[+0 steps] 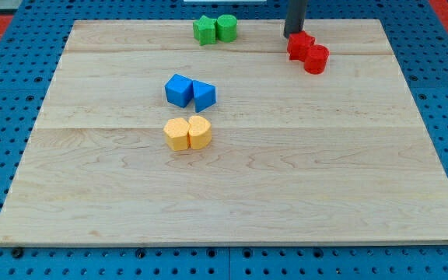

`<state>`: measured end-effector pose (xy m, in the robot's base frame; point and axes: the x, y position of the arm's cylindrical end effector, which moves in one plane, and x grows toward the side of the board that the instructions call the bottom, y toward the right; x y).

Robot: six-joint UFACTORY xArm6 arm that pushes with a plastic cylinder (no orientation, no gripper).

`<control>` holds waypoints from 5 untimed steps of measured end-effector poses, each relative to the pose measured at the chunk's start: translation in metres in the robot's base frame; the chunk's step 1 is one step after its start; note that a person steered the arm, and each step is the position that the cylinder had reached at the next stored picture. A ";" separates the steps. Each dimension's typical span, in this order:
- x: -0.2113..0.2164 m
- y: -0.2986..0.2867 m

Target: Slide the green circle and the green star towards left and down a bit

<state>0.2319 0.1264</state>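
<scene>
The green star and the green circle sit touching each other near the view's top edge of the wooden board, the star on the left. My tip is at the view's top right of them, well apart from the green pair. It stands right against the top-left side of a red block.
A red circle touches the other red block at its lower right. A blue cube and a blue triangle-like block sit together left of centre. Two yellow blocks lie just below them.
</scene>
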 end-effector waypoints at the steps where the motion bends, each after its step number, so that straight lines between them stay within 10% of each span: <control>1: 0.007 0.004; 5: -0.031 -0.019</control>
<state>0.2007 0.1079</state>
